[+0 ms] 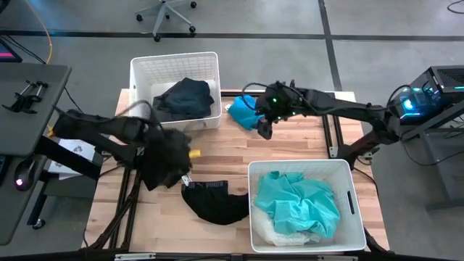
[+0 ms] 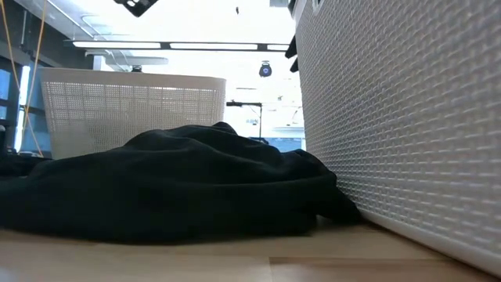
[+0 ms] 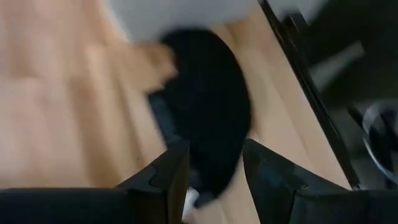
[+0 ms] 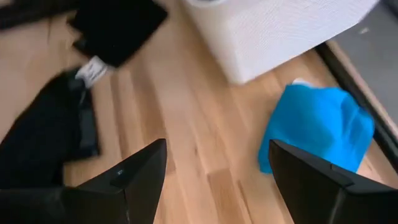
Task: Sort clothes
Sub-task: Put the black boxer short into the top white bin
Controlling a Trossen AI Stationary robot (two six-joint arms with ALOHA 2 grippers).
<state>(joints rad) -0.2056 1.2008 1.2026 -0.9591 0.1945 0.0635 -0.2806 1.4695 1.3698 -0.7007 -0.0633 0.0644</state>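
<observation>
High view: my left claw (image 1: 174,156) sits over the left-centre of the tabletop (image 1: 225,148), partly open and empty. In the left wrist view its fingers (image 3: 171,174) are apart, with dark cloth lying on the wood beyond them. My right claw (image 1: 263,129) hovers near the far edge, spread wide and holding nothing, just beside a bright blue garment (image 1: 241,111) lying on the wood. A black garment (image 1: 212,201) lies near the front edge, touching the front bin (image 1: 348,190), which holds turquoise clothes (image 1: 297,203). The far bin (image 1: 145,72) holds a dark garment (image 1: 185,98).
</observation>
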